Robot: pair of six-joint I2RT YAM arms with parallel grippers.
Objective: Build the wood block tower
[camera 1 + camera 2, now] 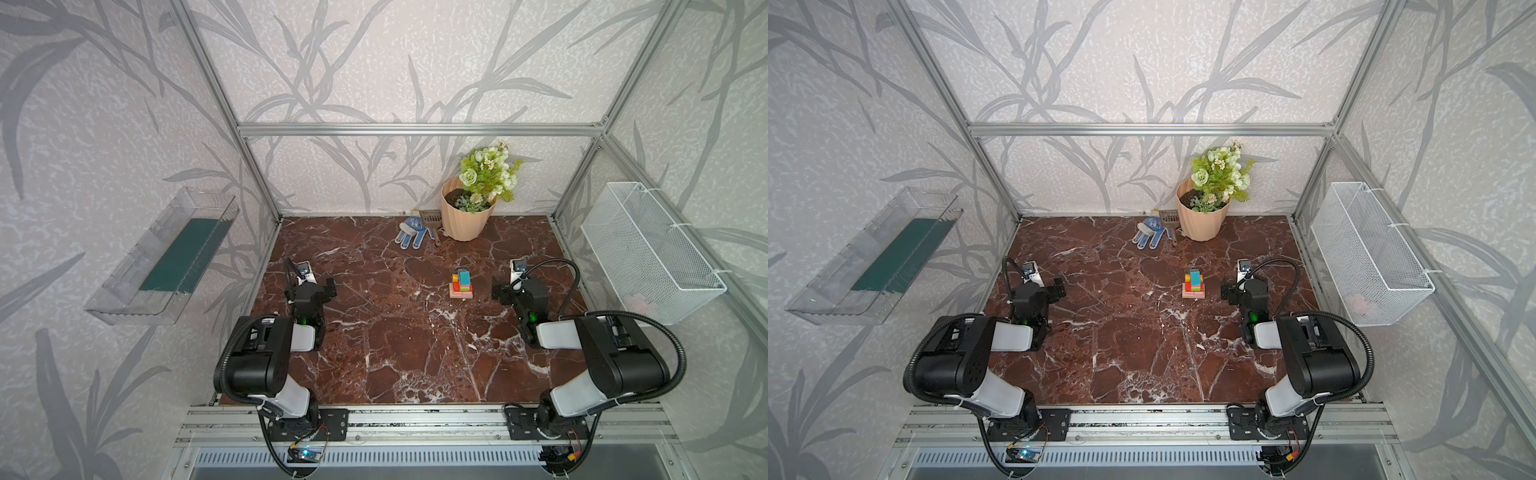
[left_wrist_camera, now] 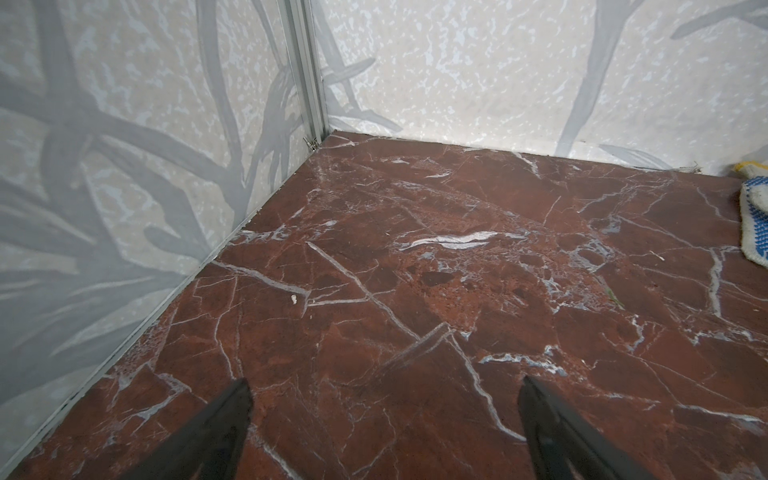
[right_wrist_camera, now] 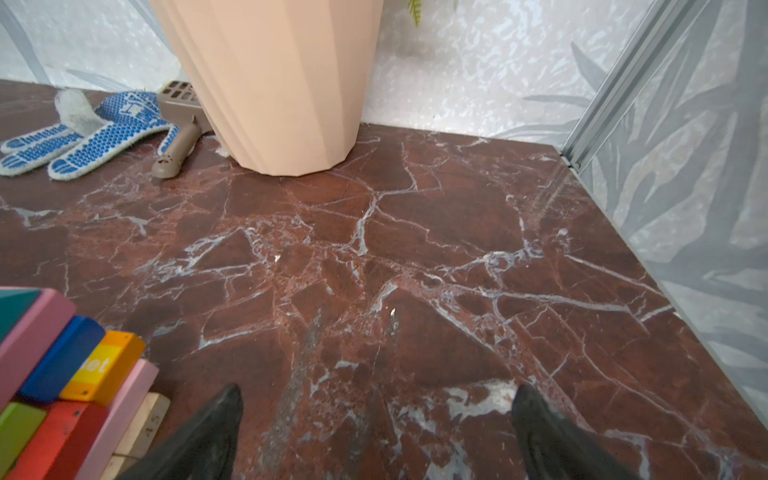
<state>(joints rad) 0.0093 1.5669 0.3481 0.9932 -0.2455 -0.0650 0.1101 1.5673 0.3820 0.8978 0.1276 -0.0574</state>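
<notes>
The tower (image 1: 461, 284) stands upright on the tabletop (image 1: 395, 353), right of the middle, just to the left of the right gripper (image 1: 500, 293), which is spread wide and empty, while the left gripper (image 1: 329, 289), also released, is well apart.

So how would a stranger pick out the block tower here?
Find the peach flowerpot at the back of the red marble table and come straight forward from it. The tower stands by itself on the marble, close beside the open right claw. It is the only stack of bright painted blocks, teal on top, pink and tan at the base, far shorter than the pot.
</notes>
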